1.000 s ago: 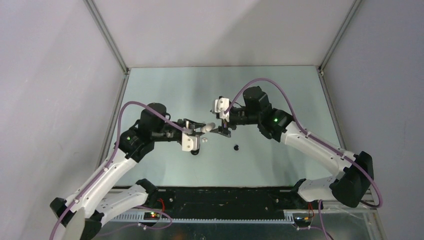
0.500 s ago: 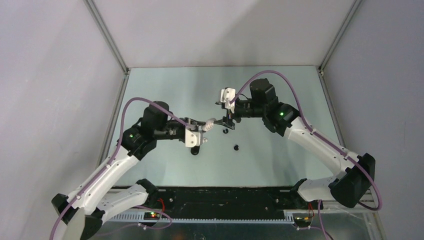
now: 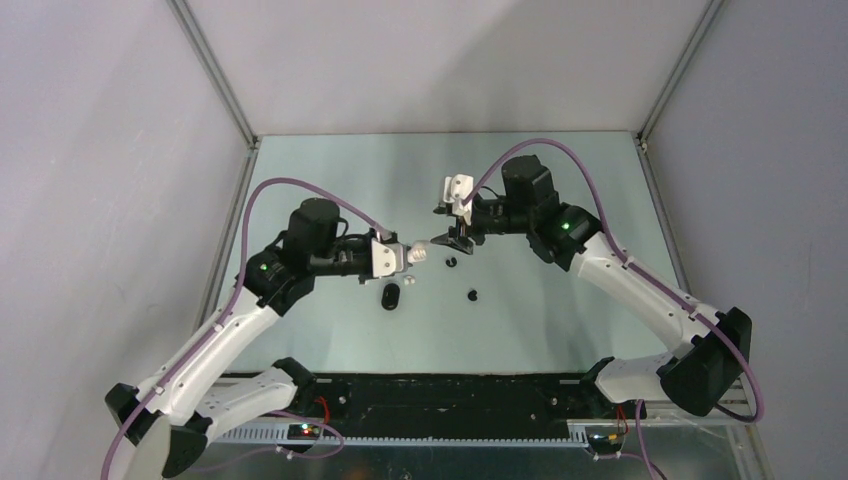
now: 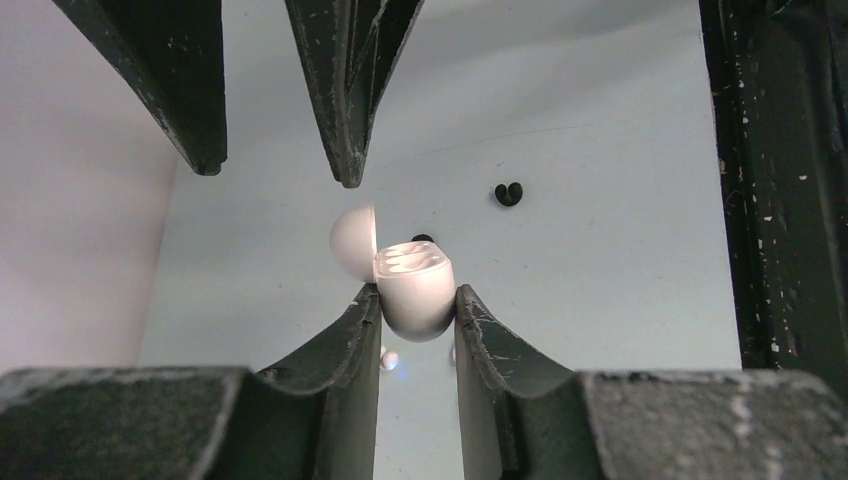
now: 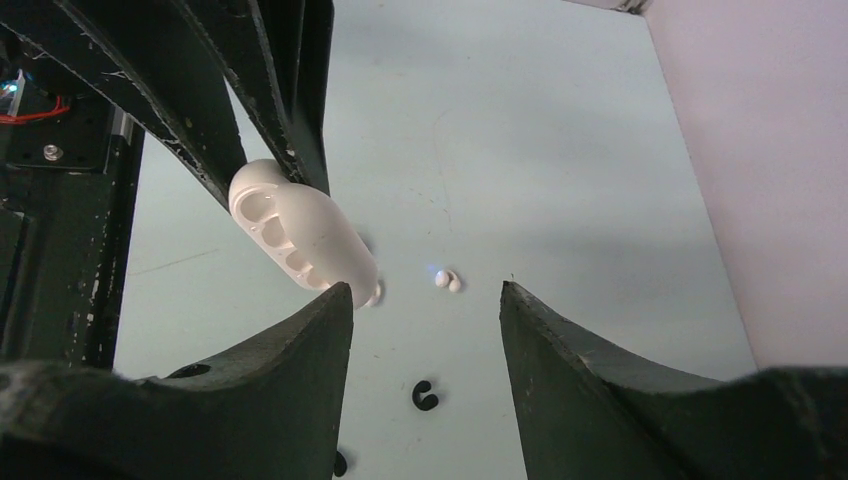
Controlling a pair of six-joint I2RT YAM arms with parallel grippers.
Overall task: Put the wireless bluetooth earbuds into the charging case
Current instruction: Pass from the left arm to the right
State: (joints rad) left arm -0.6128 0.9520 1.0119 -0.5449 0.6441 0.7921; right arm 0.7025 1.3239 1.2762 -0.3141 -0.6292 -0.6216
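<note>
My left gripper (image 3: 408, 256) is shut on an open white oval case (image 3: 422, 252), held above the table; its empty cavities show in the left wrist view (image 4: 415, 288) and the right wrist view (image 5: 298, 232). My right gripper (image 3: 447, 241) is open and empty, its tips just beside the white case. The glossy black charging case (image 3: 389, 297) lies on the table below my left gripper. Two white earbuds (image 5: 447, 281) lie together on the table. One black earbud (image 5: 426, 395) lies under my right gripper, another (image 3: 472, 295) nearer the front.
The pale green table (image 3: 560, 320) is walled by grey panels on three sides. A black rail (image 3: 450, 395) runs along the near edge between the arm bases.
My left gripper has turned with the white case, uncovering more of the black case. My right gripper pulled back slightly and now sits at the white case's end.
</note>
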